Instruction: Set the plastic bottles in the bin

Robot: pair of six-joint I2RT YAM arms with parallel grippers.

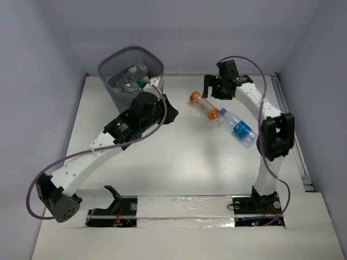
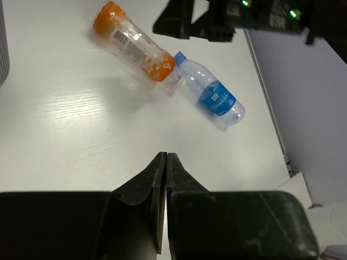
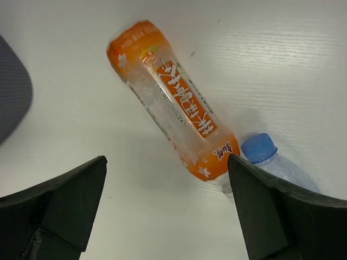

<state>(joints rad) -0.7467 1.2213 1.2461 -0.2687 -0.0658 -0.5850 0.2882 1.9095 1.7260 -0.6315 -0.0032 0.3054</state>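
Near edge: both arm bases bolted side by side. Left arm folds back to an elbow at near left, then its forearm runs far and right over the white surface, wrist just near of the bin. Left fingers pressed together, nothing between them, aimed right. Right arm rises from near right, elbow high, forearm reaching far and left. Mid-surface, right of centre: blue-labelled bottle on its side, blue cap right against one end of the orange bottle, which also lies flat, a little farther and left. Right fingers spread wide above the orange bottle, gripping nothing. Far left: the bin, upright, dark mesh, with several clear bottles heaped inside, one green cap showing.
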